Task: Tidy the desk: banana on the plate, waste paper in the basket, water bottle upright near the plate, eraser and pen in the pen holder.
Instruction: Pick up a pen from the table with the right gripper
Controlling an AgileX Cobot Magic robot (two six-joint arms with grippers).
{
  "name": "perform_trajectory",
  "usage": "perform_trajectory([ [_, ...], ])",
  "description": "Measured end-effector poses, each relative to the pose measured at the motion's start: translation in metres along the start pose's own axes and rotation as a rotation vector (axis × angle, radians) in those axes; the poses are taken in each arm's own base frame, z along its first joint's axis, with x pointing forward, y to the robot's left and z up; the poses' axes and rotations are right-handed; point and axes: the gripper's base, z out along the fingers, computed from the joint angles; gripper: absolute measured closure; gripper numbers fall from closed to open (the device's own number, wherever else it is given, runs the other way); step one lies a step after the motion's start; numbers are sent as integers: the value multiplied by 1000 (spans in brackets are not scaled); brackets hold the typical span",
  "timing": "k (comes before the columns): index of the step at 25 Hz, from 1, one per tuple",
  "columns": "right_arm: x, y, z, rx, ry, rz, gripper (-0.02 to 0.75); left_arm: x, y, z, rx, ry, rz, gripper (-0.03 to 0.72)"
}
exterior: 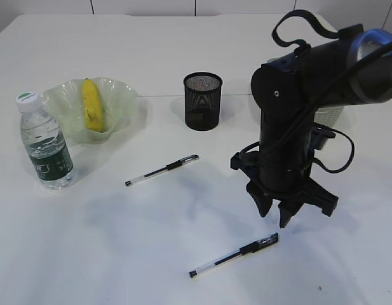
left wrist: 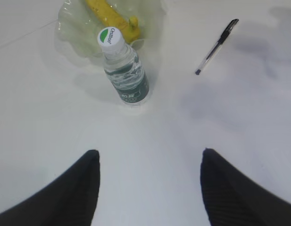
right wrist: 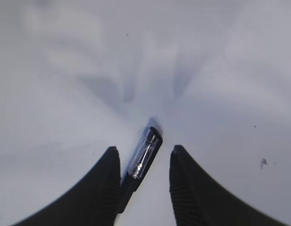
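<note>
The yellow banana [exterior: 92, 105] lies in the pale green plate [exterior: 122, 95]. Beside the plate the water bottle [exterior: 46, 143] stands upright. The black mesh pen holder [exterior: 202, 101] is at the middle back. One pen [exterior: 162, 170] lies mid-table, another pen [exterior: 234, 255] at the front. My right gripper [exterior: 276, 216] hangs open over that front pen's capped end [right wrist: 144, 153], which lies on the table between the jaws, close to the left finger. My left gripper [left wrist: 150, 151] is open and empty, looking at the bottle [left wrist: 126, 70] and banana [left wrist: 110, 16]. Eraser and waste paper are out of view.
A white mesh basket [exterior: 329, 117] stands behind my right arm, mostly hidden by it. The table's far edge runs along the back wall. The mid-table pen [left wrist: 217, 46] also shows in the left wrist view, right of the bottle.
</note>
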Motion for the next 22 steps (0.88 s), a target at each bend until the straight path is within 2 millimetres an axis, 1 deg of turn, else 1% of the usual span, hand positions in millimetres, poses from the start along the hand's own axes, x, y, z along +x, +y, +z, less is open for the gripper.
perform_trajectory([
  [6,0,-1,1,10,-6,-20,471,0,0,0,0,4,0,214],
  [10,1,-4,4,28,2,-28,471,0,0,0,0,4,0,214],
  [14,10,-7,11,42,25,-37,471,0,0,1,1,8,0,214],
  [18,22,0,12,-9,33,-38,471,-1,0,5,2,23,1,214],
  [22,24,5,11,-52,36,-31,471,-1,0,6,3,34,2,214],
])
